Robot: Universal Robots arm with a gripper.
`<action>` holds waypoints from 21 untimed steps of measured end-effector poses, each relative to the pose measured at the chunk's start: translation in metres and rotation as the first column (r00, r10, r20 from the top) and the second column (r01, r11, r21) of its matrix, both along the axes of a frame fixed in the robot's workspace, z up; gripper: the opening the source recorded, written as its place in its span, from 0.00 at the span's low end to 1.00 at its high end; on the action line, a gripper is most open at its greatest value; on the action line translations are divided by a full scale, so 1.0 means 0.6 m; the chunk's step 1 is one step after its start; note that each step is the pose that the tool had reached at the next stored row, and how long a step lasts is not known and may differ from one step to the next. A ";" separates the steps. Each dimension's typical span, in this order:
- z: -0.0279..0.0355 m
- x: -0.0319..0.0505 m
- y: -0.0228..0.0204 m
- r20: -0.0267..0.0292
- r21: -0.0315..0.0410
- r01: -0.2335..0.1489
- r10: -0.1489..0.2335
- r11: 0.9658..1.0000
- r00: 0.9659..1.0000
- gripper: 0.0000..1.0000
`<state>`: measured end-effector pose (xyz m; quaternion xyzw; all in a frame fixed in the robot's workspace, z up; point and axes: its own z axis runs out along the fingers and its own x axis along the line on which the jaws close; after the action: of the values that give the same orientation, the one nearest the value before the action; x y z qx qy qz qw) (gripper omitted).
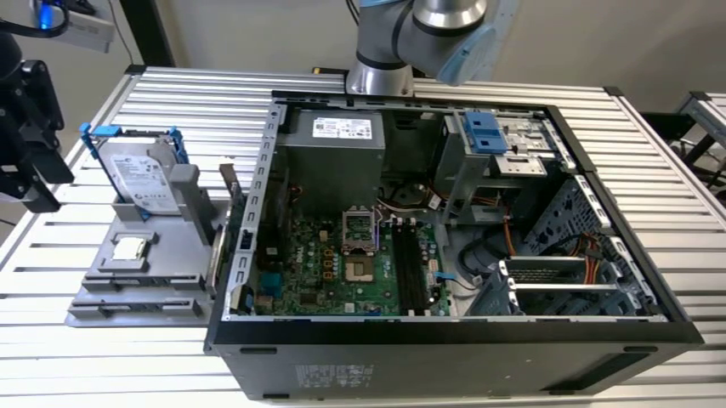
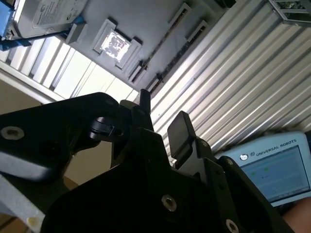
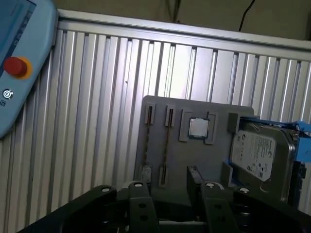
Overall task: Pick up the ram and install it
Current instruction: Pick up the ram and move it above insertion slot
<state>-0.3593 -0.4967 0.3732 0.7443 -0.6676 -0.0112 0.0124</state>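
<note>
Grey holder tray (image 3: 194,158) kept the ram (image 3: 167,145) upright on edge in a slot beside its square processor chip (image 3: 198,127), likely so the long edge could be pinched, while the gripper (image 2: 162,114), jaws spread and empty, hung clear of that tray.

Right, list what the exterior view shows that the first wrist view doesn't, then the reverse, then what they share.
Exterior view adds the open computer case with its motherboard. First wrist view adds a pendant with a red button, and the ram, edge-on in the grey holder. Both share that holder, the hard drive, the small square chip and the slatted table.
</note>
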 end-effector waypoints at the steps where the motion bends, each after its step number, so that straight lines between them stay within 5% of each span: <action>1: -0.002 0.000 0.0001 0.000 -0.006 0.000 0.000 1.000 1.000 1.00; 5: -0.009 0.000 0.0001 0.000 -0.021 0.000 0.000 1.000 1.000 1.00; 9: -0.017 0.000 0.0002 0.001 -0.022 0.000 0.000 1.000 1.000 1.00; 12: -0.024 0.000 0.0002 0.008 -0.021 0.000 0.000 1.000 1.000 1.00; 15: -0.030 0.000 0.0000 0.013 -0.013 0.001 0.000 1.000 1.000 1.00; 18: -0.032 0.000 -0.0003 0.013 0.017 0.001 -0.001 1.000 1.000 1.00; 21: -0.038 0.000 -0.0003 0.012 0.022 0.009 -0.009 1.000 1.000 1.00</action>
<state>-0.3594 -0.4969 0.3501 0.7414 -0.6709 -0.0139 0.0001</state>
